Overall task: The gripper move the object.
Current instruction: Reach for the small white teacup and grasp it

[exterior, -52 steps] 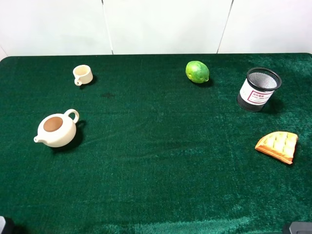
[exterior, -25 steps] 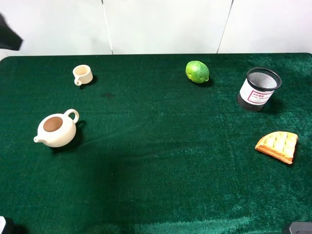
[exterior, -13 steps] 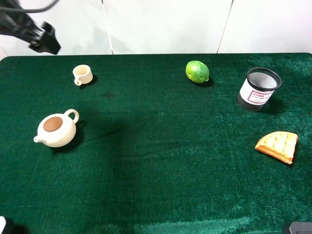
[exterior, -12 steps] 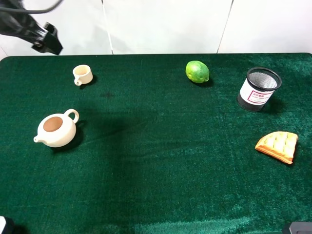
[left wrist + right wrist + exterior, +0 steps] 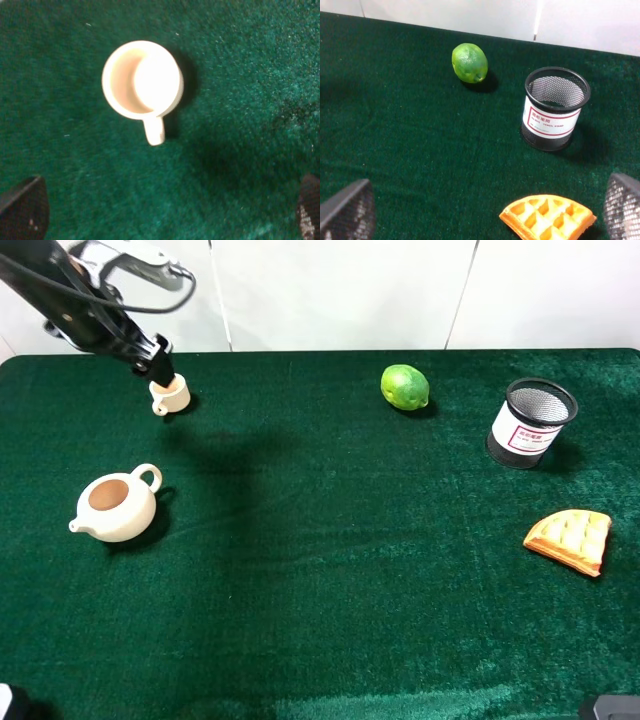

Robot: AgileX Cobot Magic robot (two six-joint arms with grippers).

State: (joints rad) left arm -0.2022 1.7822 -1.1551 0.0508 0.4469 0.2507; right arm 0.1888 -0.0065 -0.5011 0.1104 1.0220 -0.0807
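The small cream cup (image 5: 171, 394) with a loop handle stands upright on the green cloth at the far left. My left gripper (image 5: 157, 360) hangs directly over it on a grey-and-black arm reaching in from the upper left. In the left wrist view the cup (image 5: 142, 80) is seen from above, empty, and the gripper (image 5: 165, 210) has its two black fingertips (image 5: 22, 207) far apart and open, clear of the cup. My right gripper (image 5: 485, 210) is open and empty, with its fingertips (image 5: 347, 210) high over the cloth on the right side.
A cream teapot (image 5: 115, 505) with a spout sits nearer than the cup. A green lime (image 5: 404, 387), a black mesh pen holder (image 5: 530, 422) and a waffle piece (image 5: 570, 540) lie on the right. A white wall runs behind the table's far edge.
My left arm has swung in from the upper left corner, moving right and down until its gripper is over the cup. The cup and the other objects have not moved.
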